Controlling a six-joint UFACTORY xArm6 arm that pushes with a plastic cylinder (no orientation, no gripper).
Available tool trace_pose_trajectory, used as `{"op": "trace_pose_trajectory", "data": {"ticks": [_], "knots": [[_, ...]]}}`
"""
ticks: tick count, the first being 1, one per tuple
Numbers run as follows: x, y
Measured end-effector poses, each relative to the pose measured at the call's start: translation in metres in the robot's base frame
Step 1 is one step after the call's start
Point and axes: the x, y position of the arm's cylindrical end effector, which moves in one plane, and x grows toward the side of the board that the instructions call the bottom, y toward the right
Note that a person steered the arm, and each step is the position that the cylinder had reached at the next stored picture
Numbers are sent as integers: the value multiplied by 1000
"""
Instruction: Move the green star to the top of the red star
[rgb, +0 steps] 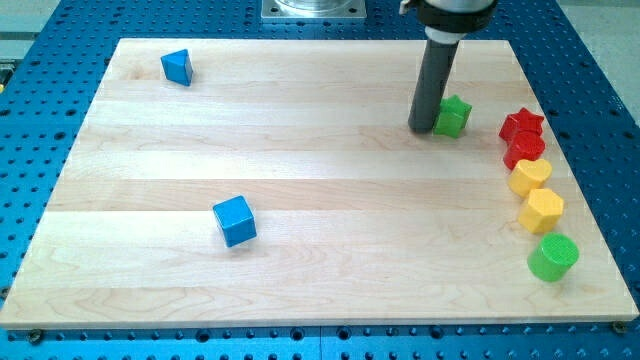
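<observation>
The green star (454, 115) lies on the wooden board at the view's upper right. My tip (421, 128) stands right against its left side, touching or nearly touching it. The red star (522, 125) lies to the right of the green star, near the board's right edge, a short gap away. The rod rises from the tip to the view's top edge.
Below the red star a column runs down the right edge: a red block (526, 150), a yellow heart-like block (530, 176), a yellow hexagon (541, 210), a green cylinder (553, 257). A blue cube (235, 221) sits left of centre, a blue triangular block (177, 67) at upper left.
</observation>
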Motion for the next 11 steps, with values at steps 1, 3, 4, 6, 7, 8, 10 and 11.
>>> {"op": "trace_pose_trajectory", "data": {"ticks": [1, 3, 4, 6, 7, 8, 10, 11], "knots": [[34, -1], [-20, 53], [-37, 54], [-55, 55], [-54, 85], [-54, 96], [-54, 21], [-16, -85]]}}
